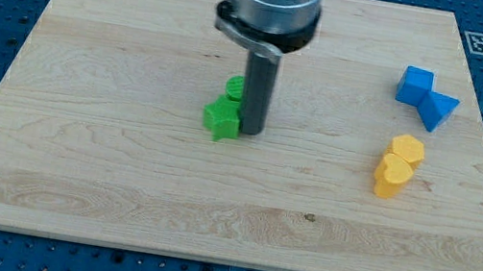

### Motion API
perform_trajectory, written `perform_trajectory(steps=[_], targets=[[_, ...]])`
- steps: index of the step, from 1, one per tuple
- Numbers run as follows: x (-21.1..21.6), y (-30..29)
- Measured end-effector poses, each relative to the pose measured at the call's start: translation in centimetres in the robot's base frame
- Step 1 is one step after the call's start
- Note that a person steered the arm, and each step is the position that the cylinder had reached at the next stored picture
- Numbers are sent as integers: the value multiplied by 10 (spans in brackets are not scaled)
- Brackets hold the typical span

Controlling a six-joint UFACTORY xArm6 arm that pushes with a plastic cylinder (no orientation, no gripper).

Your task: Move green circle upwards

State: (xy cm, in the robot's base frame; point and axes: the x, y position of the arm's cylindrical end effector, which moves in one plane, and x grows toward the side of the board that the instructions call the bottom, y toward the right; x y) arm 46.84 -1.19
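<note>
Our tip (250, 132) rests on the wooden board (116, 193); it is a plain rod with nothing to open or close, and it holds nothing. Its lower end stands hard against the green star (222, 118), which lies just to its left in the view, seemingly touching. The green circle (235, 86) sits just above that star, to the upper left of our tip and partly hidden by the rod. Well off to our tip's right lie 2 blue blocks (426, 95) and, below them, 2 yellow blocks (397, 164).
</note>
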Motion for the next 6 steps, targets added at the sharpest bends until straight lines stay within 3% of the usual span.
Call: perform_trajectory(steps=[1,4,6], targets=[[-6,-25],[24,0],[-3,1]])
